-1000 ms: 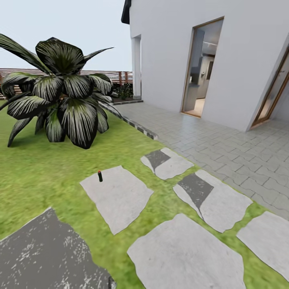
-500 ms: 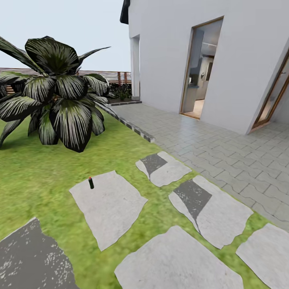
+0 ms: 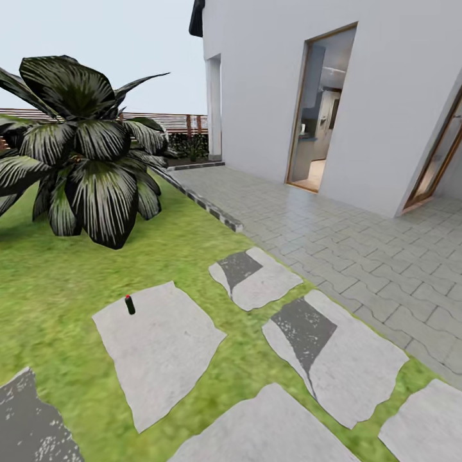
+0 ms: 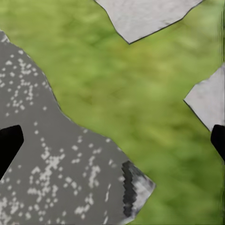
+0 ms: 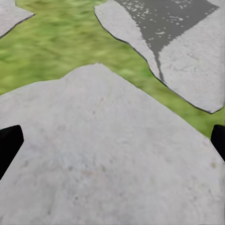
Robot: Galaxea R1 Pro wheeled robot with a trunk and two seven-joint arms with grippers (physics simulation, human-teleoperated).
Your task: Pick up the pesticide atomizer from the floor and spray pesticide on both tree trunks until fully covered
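The pesticide atomizer, a small dark bottle with a red cap, stands upright near the far edge of a grey paving slab in the garden lawn, ahead and to my left. No tree trunk is in view. In the left wrist view my left gripper is open over grass and a dark speckled slab, with nothing between its black fingertips. My right gripper is open too, above a pale slab, and holds nothing.
A tall plant with broad dark striped leaves grows on the lawn beyond the atomizer. More slabs lie to the right. A stone curb borders the paved terrace before the white house with an open doorway. A slat fence runs far behind.
The whole head picture has slid left and down as the camera moved; atomizer, plant and slabs sit lower and further left in it. Nothing in the garden has itself moved.
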